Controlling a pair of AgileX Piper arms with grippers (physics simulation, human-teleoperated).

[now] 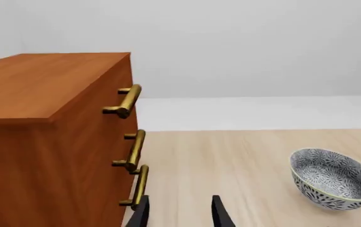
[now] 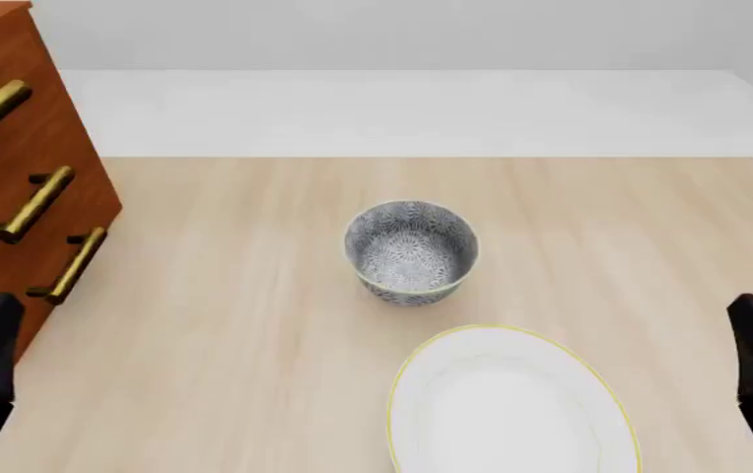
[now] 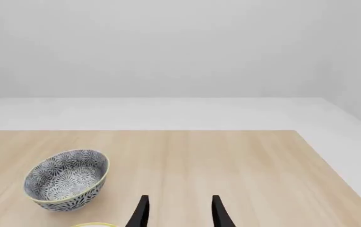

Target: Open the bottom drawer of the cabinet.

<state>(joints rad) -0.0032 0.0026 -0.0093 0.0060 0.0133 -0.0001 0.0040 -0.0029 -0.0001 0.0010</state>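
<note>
Your bottom drawer (image 2: 54,296) sits flush in the cabinet (image 2: 9,187) at the table's (image 2: 219,296) far-left edge in the front view, its brass bar handle (image 2: 72,266) the lowest of three. All three drawer fronts look closed.

Your left gripper (image 1: 180,213) hangs low, just in front of the cabinet's near corner. In the left wrist view its fingers (image 1: 219,213) are spread apart with nothing between them, and one dark finger overlaps the lower end of the bottom handle; you cannot tell whether it touches. In the front view only a dark part of this arm shows at the left edge.

Your right gripper (image 3: 179,213) is well apart at the table's right side, fingers open and empty.

Between the arms: a patterned bowl (image 2: 411,251) upright, and just beside it on the near side a white plate (image 2: 509,409).
</note>
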